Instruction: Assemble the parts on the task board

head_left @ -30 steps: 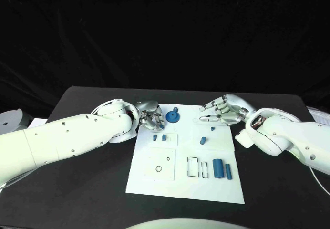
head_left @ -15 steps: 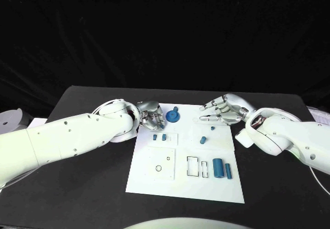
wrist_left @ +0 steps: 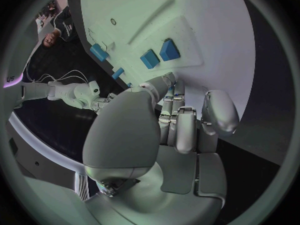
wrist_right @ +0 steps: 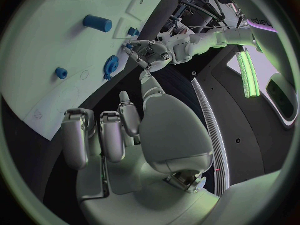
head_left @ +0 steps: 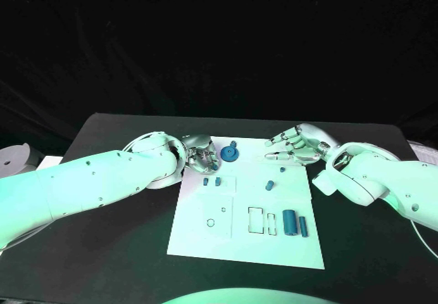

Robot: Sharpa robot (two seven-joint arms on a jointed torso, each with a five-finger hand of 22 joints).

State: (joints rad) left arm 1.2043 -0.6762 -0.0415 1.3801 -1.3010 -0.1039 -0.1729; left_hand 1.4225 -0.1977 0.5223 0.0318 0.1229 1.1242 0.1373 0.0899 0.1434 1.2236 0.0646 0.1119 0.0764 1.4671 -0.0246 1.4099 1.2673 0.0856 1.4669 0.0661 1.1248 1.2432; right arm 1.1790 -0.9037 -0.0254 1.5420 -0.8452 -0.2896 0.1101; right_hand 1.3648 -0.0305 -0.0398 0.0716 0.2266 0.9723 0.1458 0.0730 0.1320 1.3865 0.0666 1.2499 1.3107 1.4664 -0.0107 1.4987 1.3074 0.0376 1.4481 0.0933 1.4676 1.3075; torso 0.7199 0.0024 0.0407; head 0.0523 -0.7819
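The white task board (head_left: 245, 244) lies in the middle of the table. A blue gear (head_left: 229, 154) sits at its far edge, and it appears again as the gear (wrist_right: 111, 65) in the right wrist view. My left hand (head_left: 199, 156) hovers just left of the gear, fingers curled and holding nothing. My right hand (head_left: 294, 145) hangs over the board's far right corner, also with fingers curled and nothing in them. Two small blue blocks (head_left: 211, 182) lie in a recess near the left hand, seen closer as the blocks (wrist_left: 159, 54). A blue peg (head_left: 269, 185) and two blue cylinders (head_left: 294, 223) lie further right.
A tiny blue piece (head_left: 282, 170) sits under the right hand. The board has bare rectangular slots (head_left: 261, 221) and a small oval hole (head_left: 211, 223). Black table (head_left: 109, 240) surrounds the board on both sides.
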